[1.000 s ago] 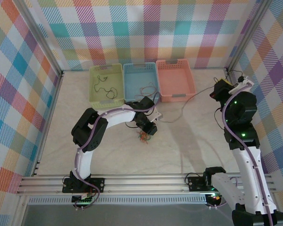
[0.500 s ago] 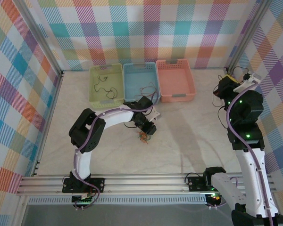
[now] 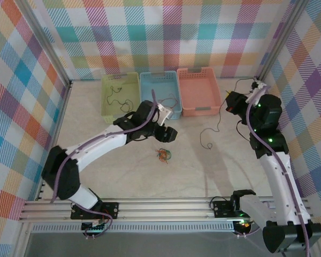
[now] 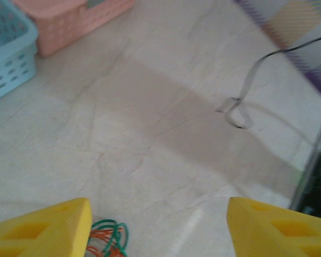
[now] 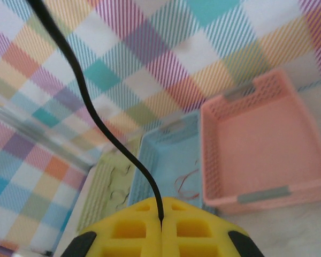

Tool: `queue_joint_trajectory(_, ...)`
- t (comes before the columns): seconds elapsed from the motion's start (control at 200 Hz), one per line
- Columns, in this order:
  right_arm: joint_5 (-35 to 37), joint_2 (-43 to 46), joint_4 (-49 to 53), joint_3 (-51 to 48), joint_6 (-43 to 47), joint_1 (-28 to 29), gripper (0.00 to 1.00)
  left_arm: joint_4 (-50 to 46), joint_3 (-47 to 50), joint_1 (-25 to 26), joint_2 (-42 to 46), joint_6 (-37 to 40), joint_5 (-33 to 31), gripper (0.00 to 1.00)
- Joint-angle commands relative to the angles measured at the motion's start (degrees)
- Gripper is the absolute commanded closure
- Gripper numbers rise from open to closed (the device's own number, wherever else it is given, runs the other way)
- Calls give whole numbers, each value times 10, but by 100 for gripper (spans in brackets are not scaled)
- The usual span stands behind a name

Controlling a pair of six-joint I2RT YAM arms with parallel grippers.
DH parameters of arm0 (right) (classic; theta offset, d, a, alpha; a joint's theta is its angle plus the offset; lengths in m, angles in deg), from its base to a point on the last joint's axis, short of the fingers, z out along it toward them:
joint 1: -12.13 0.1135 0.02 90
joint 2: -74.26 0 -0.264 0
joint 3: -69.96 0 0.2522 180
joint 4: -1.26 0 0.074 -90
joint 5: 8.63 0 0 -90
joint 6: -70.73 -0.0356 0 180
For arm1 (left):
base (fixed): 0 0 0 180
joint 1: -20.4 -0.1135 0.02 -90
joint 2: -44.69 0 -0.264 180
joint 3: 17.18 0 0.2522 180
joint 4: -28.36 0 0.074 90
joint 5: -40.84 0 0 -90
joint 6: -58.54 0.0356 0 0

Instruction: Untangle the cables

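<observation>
Working outward from the arm bases, I count two grippers, three baskets and four lots of cable: one clump and three single strands. The clump of orange and green wire lies on the table on the near side of the blue basket. It is a tight knot with no clear long axis, and I cannot count its strands. In the left wrist view it is cut off at the bottom edge, beside one of the yellow fingers. The left gripper hovers between the clump and the blue basket's near right corner, its fingers wide apart with nothing between them. To the right of the blue basket, the right gripper is pressed together on a black cable. The cable hangs roughly upright from the pinch, and its lower end curls into a small loop on the table nearer than the baskets. The overhead view shows it only as a faint line. The three baskets sit in one row, with the green basket left of the blue one and the pink basket right of it. A black strand squiggles along the green basket's floor, and a reddish strand lies in the blue one, too thin for me to trace its ends.
</observation>
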Motion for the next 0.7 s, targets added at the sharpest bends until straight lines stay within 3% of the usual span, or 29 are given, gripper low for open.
queue_joint_trajectory(0.0, -93, -12, -48, -17, -40, -1, 100, 44, 13, -1, 42, -25, 86, 28)
queue_joint_trajectory(0.22, -161, -27, -116, -62, -94, 8, 100, 54, -34, 23, 19, -17, 117, 25)
queue_joint_trajectory(0.405, -179, -30, -121, -76, -91, 26, 100, 100, -87, 32, -43, -59, 164, 25)
queue_joint_trajectory(0.695, -201, -30, -130, -97, -92, 37, 100, 98, -155, 56, -103, -83, 155, 25)
